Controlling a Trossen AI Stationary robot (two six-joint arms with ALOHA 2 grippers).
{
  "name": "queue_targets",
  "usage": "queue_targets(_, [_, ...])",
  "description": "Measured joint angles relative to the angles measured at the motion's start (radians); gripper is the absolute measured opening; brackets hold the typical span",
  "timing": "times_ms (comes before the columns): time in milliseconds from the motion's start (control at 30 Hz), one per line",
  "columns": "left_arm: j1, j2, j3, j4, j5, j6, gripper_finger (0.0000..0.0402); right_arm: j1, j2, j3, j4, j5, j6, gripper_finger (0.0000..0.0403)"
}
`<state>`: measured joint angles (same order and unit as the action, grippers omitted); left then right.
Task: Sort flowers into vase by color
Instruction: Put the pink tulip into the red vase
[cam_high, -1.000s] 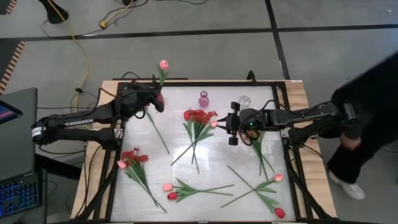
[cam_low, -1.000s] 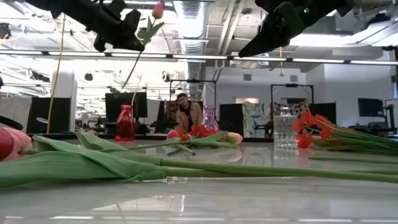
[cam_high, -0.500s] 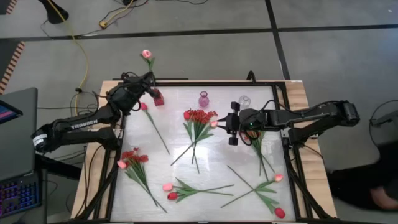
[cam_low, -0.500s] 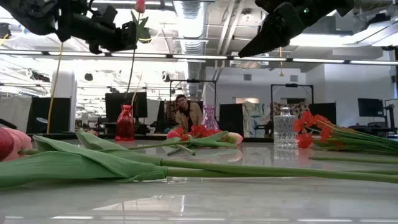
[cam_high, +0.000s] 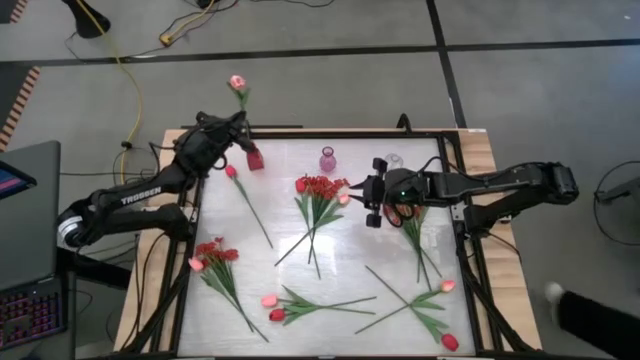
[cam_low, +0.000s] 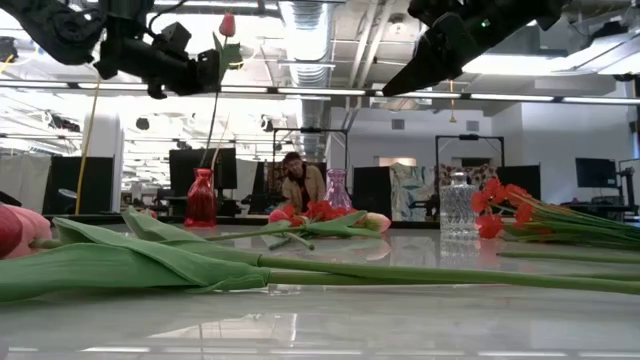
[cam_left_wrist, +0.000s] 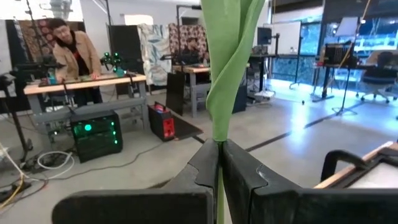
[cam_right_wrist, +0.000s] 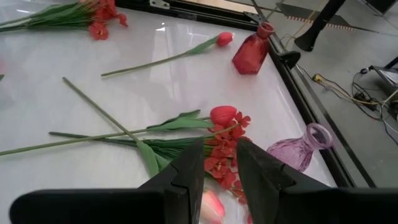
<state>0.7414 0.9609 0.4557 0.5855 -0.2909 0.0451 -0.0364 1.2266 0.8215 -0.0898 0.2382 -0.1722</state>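
- Currently, a pink tulip is held upright by the left gripper at about 11 o'clock on the table, its jaws closed on the green stem, as the left wrist view shows; the bloom stands above the gripper and past the table's far edge.
- Just beside that gripper, a red vase is seen standing on the table top.
- A purple vase and a clear glass vase are set along the far edge, near 12 o'clock.
- The right gripper is held above the table near its centre, jaws partly apart and nothing seen between them; a spray of small red blossoms lies just beside it.
- A single tulip lies at 10 o'clock, near the red vase.
- Other flowers are left lying flat: a red spray at 8 o'clock, tulips at 6 o'clock, and more tulips at 4 o'clock.
- A person is visible in the room beyond the table.
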Motion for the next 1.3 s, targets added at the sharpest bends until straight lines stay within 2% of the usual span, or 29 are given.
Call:
queue_targets(300, [0.001,0.107,0.0,0.084,0.003,0.021,0.0,0.0,0.0,0.0,0.0,0.0,-0.001,0.0123])
queue_targets(567, [0.001,0.094,0.0,0.088,0.021,0.021,0.0,0.0,0.0,0.0,0.0,-0.001,-0.013,0.0123])
queue_targets(700, [0.001,0.053,0.0,0.054,0.021,0.013,0.0,0.0,0.0,0.0,-0.005,-0.001,-0.013,0.0123])
queue_targets(867, [0.001,-0.005,0.0,-0.081,0.018,-0.009,0.0,-0.006,0.0,0.0,-0.008,-0.005,-0.016,0.0123])
queue_targets(1067, [-0.001,-0.012,0.0,-0.185,0.018,-0.036,0.0,-0.026,0.0,0.0,-0.003,-0.005,-0.019,0.0123])
queue_targets(1300, [-0.003,-0.011,-0.054,-0.185,0.02,-0.06,0.0,-0.026,0.0,0.0,-0.002,-0.005,-0.012,0.0123])
